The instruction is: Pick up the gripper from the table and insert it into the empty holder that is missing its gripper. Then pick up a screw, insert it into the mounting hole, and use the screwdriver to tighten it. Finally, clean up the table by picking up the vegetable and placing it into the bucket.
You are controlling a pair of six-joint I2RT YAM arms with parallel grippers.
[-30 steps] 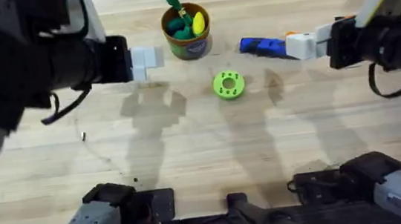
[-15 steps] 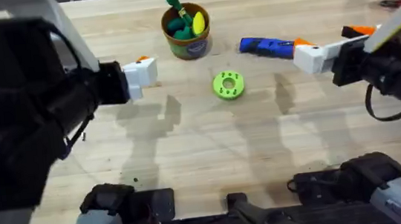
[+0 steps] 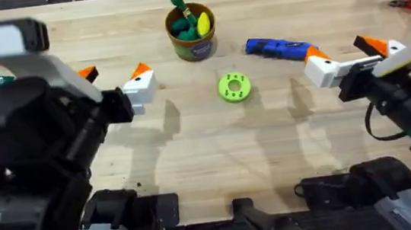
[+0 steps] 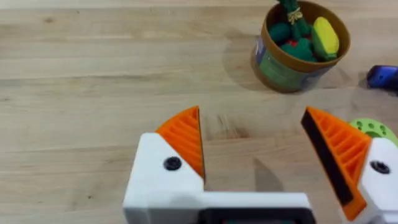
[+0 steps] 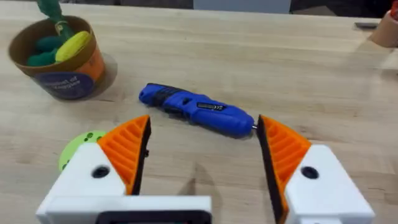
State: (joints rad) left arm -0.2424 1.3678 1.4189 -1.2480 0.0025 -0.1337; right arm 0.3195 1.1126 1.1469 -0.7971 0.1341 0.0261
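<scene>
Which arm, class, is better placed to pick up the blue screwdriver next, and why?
The right arm, probably. Its open end effector hovers just short of the screwdriver, which lies between its spread fingers in the right wrist view. The left end effector, also open, sits short of the bucket, farther away.

The chunky bright blue plastic screwdriver [image 5: 197, 111] lies flat just ahead of the right gripper's [image 5: 202, 149] spread jaws, while the round green-labelled, orange-rimmed bucket [image 4: 300, 45] holding the green and yellow toy vegetables sits well ahead of the left gripper's [image 4: 255, 146] open jaws.
</scene>
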